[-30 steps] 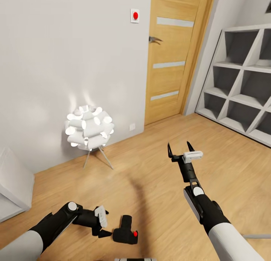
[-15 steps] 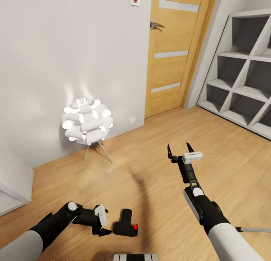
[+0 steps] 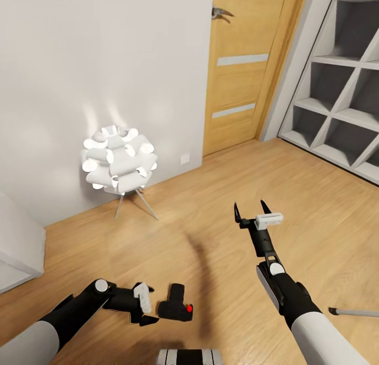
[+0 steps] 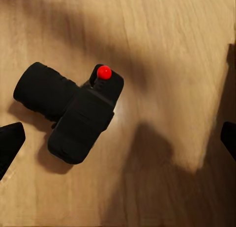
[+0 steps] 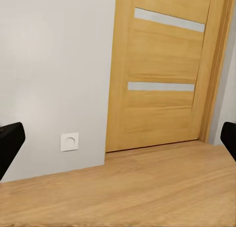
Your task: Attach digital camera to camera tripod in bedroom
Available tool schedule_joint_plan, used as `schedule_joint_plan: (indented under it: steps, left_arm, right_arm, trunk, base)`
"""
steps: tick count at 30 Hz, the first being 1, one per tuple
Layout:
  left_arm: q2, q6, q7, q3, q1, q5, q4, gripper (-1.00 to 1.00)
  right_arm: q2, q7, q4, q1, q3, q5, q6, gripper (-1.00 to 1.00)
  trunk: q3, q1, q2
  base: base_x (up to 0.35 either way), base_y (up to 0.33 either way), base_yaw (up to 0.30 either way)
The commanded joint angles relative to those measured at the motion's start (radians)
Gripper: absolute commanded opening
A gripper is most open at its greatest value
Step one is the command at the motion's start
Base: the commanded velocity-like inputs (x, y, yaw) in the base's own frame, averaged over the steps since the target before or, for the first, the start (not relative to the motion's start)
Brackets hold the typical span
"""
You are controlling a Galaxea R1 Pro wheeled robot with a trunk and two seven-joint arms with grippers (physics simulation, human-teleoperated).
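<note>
The digital camera (image 3: pixel 175 306) lies on the light wood floor, black and boxy, with its red button (image 3: pixel 189 307) facing up. My left gripper (image 3: pixel 149 304) is just beside it, low over the floor and open, both fingers just to the camera's left. In the left wrist view the camera (image 4: pixel 81 114) sits between the spread fingertips (image 4: pixel 10 143), untouched. My right gripper (image 3: pixel 251 207) hangs open and empty in mid-air over the floor. A thin silver leg with a black foot, part of the camera tripod (image 3: pixel 353 313), pokes in at the right edge.
A glowing white ball lamp (image 3: pixel 118 162) on thin legs stands by the grey wall. The oak door (image 3: pixel 247 65) is shut, with white cube shelves (image 3: pixel 342 91) to its right. A white furniture corner (image 3: pixel 16 244) sits at the left. The right wrist view faces the door (image 5: pixel 162 74) and a wall socket (image 5: pixel 69 141).
The whole head view has tilted downward, so door, lamp and shelves sit higher in the picture. Both arms keep their pose and the camera still lies beside the left gripper.
</note>
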Motion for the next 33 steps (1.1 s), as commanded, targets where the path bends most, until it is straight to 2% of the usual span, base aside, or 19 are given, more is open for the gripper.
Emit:
schedule_joint_plan:
  steps: [1,8,13,15,16,17,21,28,33]
  left_arm:
    - [0.002,0.0,-0.001,-0.003,-0.001,-0.001,-0.016,1.0]
    - [0.025,-0.007,-0.002,-0.004,-0.001,-0.001,-0.067,1.0]
    - [0.056,-0.009,-0.003,0.0,-0.001,-0.001,-0.097,1.0]
    - [0.074,-0.009,-0.004,0.002,-0.001,-0.001,-0.126,1.0]
    - [0.094,-0.008,-0.004,0.004,-0.001,0.0,-0.165,1.0]
    - [0.13,-0.007,-0.007,0.005,-0.001,0.0,-0.23,1.0]
    - [0.178,-0.005,-0.018,0.006,-0.001,0.002,-0.33,1.0]
    - [0.203,0.001,-0.048,0.007,-0.001,0.004,-0.427,1.0]
    - [0.21,0.002,-0.101,0.05,-0.001,0.005,-0.472,1.0]
  right_arm:
    - [-0.001,-0.004,0.001,-0.001,0.004,-0.001,-0.002,1.0]
    - [-0.001,-0.004,0.005,-0.001,0.004,-0.001,-0.002,1.0]
    - [-0.001,-0.004,0.005,-0.001,0.003,-0.001,-0.002,1.0]
    - [-0.001,-0.004,0.005,-0.001,0.003,-0.001,-0.002,1.0]
    - [-0.001,-0.004,0.006,-0.001,0.003,-0.001,-0.002,1.0]
    - [-0.001,-0.004,0.006,-0.001,0.003,-0.001,-0.002,1.0]
    - [-0.001,-0.004,0.007,-0.001,0.003,-0.001,-0.002,1.0]
    - [-0.001,-0.004,0.007,-0.001,0.004,-0.001,-0.002,1.0]
    - [-0.001,-0.004,0.007,-0.001,0.004,-0.001,-0.002,1.0]
  trunk:
    - [-0.005,0.0,-0.001]
    - [-0.032,0.003,-0.002]
    - [-0.051,0.006,-0.003]
    - [-0.059,0.007,-0.004]
    - [-0.063,0.007,-0.004]
    - [-0.067,0.007,-0.004]
    - [-0.082,0.009,-0.005]
    - [-0.109,0.012,-0.007]
    - [-0.128,0.015,-0.008]
  base:
    - [0.0,0.0,0.0]
    - [0.0,0.0,0.0]
    - [0.0,0.0,0.0]
    - [0.0,0.0,0.0]
    - [0.0,0.0,0.0]
    - [0.0,0.0,0.0]
    - [0.0,0.0,0.0]
    - [0.0,0.0,0.0]
    - [0.0,0.0,0.0]
